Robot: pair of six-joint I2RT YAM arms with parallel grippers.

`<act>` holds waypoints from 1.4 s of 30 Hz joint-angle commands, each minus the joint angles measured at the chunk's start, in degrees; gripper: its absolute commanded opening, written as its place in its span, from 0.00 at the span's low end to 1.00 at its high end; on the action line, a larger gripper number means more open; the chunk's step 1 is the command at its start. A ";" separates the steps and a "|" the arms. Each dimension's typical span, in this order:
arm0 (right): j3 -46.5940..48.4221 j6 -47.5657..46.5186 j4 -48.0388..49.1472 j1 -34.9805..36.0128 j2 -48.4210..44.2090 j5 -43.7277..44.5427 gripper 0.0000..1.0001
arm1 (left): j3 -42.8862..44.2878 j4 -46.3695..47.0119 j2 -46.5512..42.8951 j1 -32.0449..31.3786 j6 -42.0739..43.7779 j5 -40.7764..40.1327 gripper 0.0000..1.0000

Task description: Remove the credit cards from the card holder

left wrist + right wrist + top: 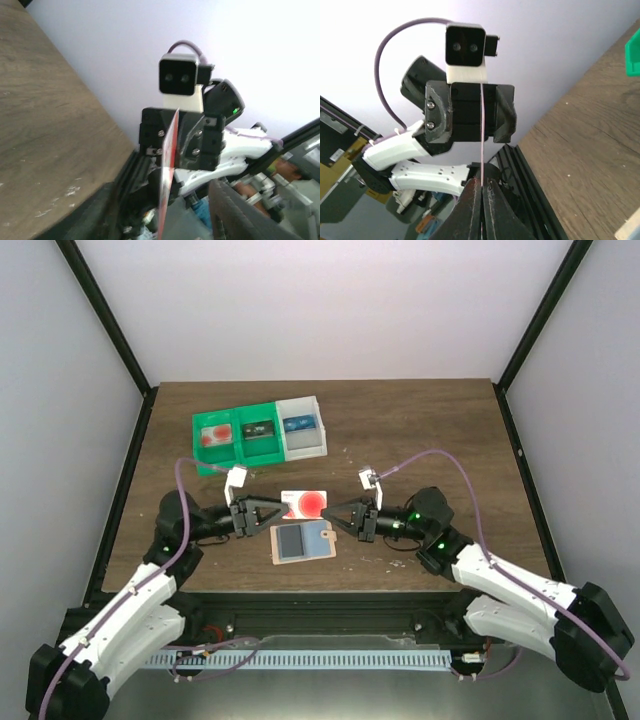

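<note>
**Card** (305,503): red and white, hanging on edge above the desk (430,430), spanning the gap between the two pincers.

**Right pincer** (337,512): holding the card. Its fingers (468,212) are pinching the card's near end flat, with no gap showing in the right wrist view.

**Left pincer** (276,508): standing wide. Its fingers are flanking the card's other end and do not appear to be pressing it, so the card is probably riding on the right pincer alone.

**Holder** (300,542): lying flat on the desk just below the gap between the pincers, grey-blue panel facing up. Whether it is keeping more cards inside, I cannot tell.

**Green tray** (238,440) and **white tray** (302,447): sitting well beyond the left pincer, toward the desk's back.

**Handling note:** the step in hand is looking like a pass of the card to the left pincer.
- The left pincer should be closing evenly on the card's end, so that neither finger is dragging the card.
- The right pincer should be keeping its pinch firm until the left one has closed and avoiding any wrist twist, since a thin card gripped by one end is likely to be pivoting or slipping.
- The card should be carried clear above the holder, so that it is not nudging the holder while travelling
</note>
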 commanded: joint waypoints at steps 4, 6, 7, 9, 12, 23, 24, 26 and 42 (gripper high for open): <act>-2.75 10.19 12.59 -0.40 0.03 2.71 0.01 | -2.95 13.15 -1.66 0.01 -9.69 -3.93 0.20; -2.97 10.45 12.92 -0.40 0.22 3.16 0.01 | -3.01 12.98 -1.25 0.01 -9.86 -3.83 0.20; -3.00 10.49 13.01 -0.40 0.37 3.19 0.00 | -3.09 12.98 -1.02 0.01 -10.11 -3.85 0.20; -3.22 10.93 13.42 -0.41 0.85 3.14 0.00 | -3.44 13.02 -0.53 0.00 -10.36 -3.53 0.15; -3.80 11.67 14.31 -0.40 1.31 3.21 0.00 | -3.94 14.23 -0.09 0.01 -10.63 -3.50 0.03; -4.39 9.82 9.72 -0.40 -0.57 5.76 0.20 | -4.11 13.60 0.05 0.08 -9.30 -5.64 0.00; -4.46 9.33 8.83 -0.40 -1.12 6.37 0.28 | -3.92 13.08 -0.04 0.21 -8.81 -6.23 0.00; -4.42 8.19 6.27 -0.40 -2.46 7.51 0.42 | -3.16 9.45 0.33 0.74 -7.32 -6.99 0.00; -2.77 -3.01 -16.32 -0.40 -14.00 10.91 1.00 | 13.03 -15.01 18.31 23.35 11.74 -0.95 0.00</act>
